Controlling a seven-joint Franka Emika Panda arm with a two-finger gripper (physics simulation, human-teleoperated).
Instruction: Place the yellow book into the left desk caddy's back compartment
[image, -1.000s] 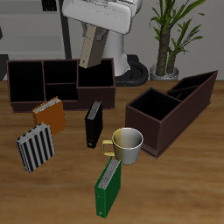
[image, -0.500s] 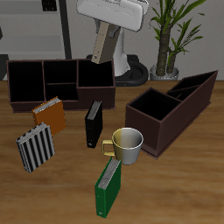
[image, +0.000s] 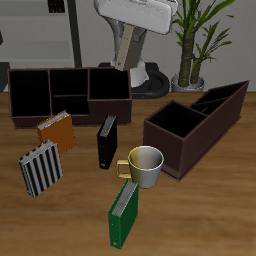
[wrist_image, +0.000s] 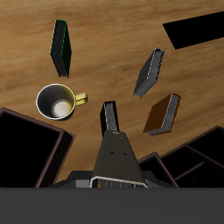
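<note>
My gripper (image: 131, 36) hangs high above the table's back, shut on the top of the yellow book (image: 124, 56). The book is pale tan and dangles tilted below the fingers. In the wrist view the held book (wrist_image: 116, 156) shows as a dark wedge pointing down at the table. The left desk caddy (image: 188, 130) is a long maroon-brown box lying skewed, well apart from the gripper. Its back compartment (image: 226, 98) is the tall slanted end, and it looks empty. A dark corner of this caddy (wrist_image: 26, 149) also shows in the wrist view.
A wide caddy (image: 70, 92) stands at the back, below the gripper. On the table lie an orange-brown book (image: 57, 130) and a striped book (image: 41, 168). A black book (image: 106, 141), a cream mug (image: 145, 165) and a green book (image: 124, 212) are there too.
The gripper has carried the yellow book upward and sideways toward the left desk caddy's side. The book still hangs about as tilted. Nothing on the table has moved.
</note>
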